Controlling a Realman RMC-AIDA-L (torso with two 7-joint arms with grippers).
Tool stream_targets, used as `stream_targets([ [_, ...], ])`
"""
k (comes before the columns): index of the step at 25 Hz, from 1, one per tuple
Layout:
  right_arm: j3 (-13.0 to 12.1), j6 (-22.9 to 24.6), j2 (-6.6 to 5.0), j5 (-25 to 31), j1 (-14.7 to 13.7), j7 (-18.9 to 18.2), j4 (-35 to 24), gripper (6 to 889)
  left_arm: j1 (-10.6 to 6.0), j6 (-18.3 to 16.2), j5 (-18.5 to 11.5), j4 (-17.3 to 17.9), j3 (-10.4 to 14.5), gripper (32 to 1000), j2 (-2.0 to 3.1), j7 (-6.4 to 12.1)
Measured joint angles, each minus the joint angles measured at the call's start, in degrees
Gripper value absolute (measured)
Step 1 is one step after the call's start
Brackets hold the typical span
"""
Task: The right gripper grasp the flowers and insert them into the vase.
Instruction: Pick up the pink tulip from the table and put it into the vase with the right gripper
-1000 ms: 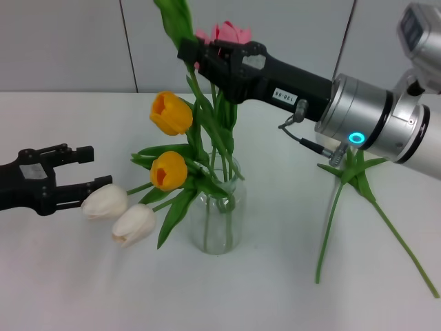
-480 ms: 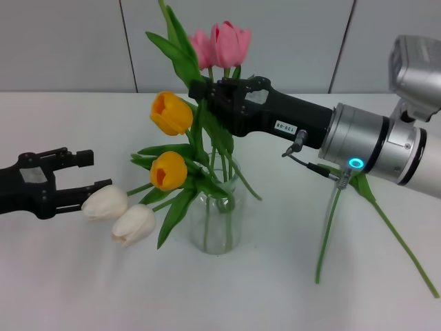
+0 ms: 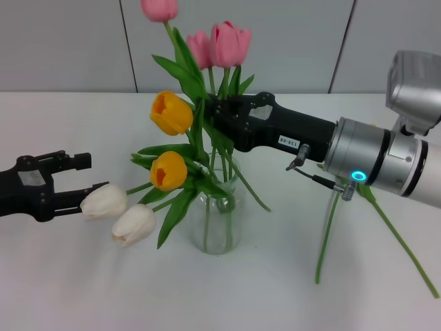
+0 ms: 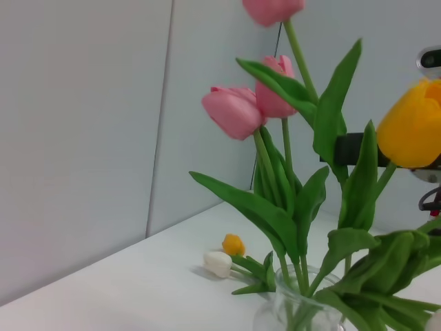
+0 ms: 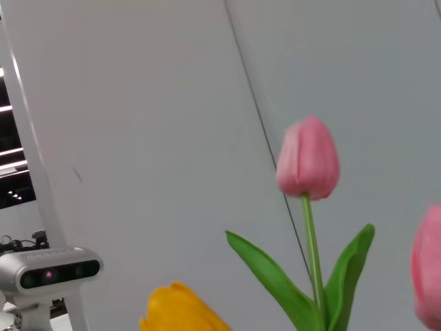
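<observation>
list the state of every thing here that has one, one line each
right hand: above the vase, closed on one pink tulip stem
pink tulips: upright, two in the vase, the held one's stem end still outside it
vase: upright on the table, holding stems
yellow tulips: in the vase, leaning to the left side
white tulips: drooping low beside the vase
left hand: open, low by the white tulips
loose stem: lying flat on the table

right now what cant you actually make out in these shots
- Right end effector, head view: fingertips buried among the flowers, so its grip on the stem is hidden.
- Vase, left wrist view: body cut off by the frame edge, only the rim shows.
- Left end effector, head view: arm cut off by the frame edge.
</observation>
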Motion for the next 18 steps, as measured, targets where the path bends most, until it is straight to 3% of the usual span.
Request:
stream_targets([
  [7,-0.35,0.42,0.0,0.13,-2.69,0.11,-1.76,53,0.41,-0.01,0.0,0.0,-0.07,815,0.06,0.0],
  [12,-0.36,0.12,0.0,0.16,-3.07,0.53,-2.0,53,0.48,-0.01,0.04,0.0,-0.07,815,0.11,0.0],
  [18,-0.01,-2.15,0.0,0.52,-2.9,5.25,-5.41,52,0.95,-0.05,0.08,0.0,-0.07,815,0.25,0.0],
])
